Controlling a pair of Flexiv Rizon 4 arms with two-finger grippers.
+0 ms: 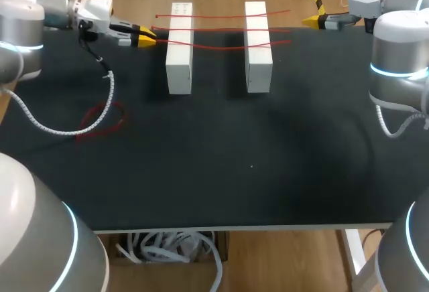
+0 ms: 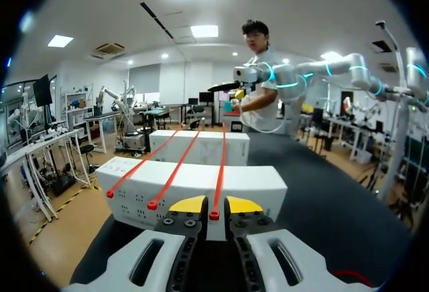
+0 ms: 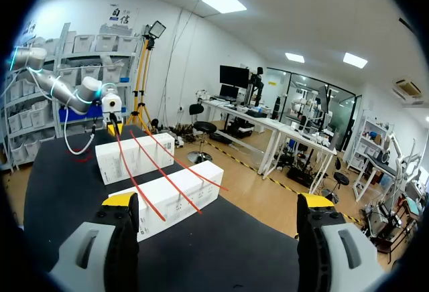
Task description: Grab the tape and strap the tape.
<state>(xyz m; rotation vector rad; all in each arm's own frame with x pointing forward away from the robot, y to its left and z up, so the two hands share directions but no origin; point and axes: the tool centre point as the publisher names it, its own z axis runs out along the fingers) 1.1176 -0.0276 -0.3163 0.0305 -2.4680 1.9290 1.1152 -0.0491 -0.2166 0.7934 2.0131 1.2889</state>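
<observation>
The left gripper (image 2: 216,206), at 11 o'clock, is pinching nearly closed on the red tape (image 2: 220,171) crossing the blocks (image 1: 179,71) at 12, the right gripper (image 3: 216,203) gaping empty at 1; so thin a hold is risking a slip

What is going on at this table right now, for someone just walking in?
Two white blocks stand side by side on the black table, with three red tapes laid straight across both. The left gripper is at the end of the tape nearest the robot; whether it has gripped it cannot be told. The right gripper hangs wide open beyond the other ends, holding nothing. A loop of red tape lies near the left arm.
</observation>
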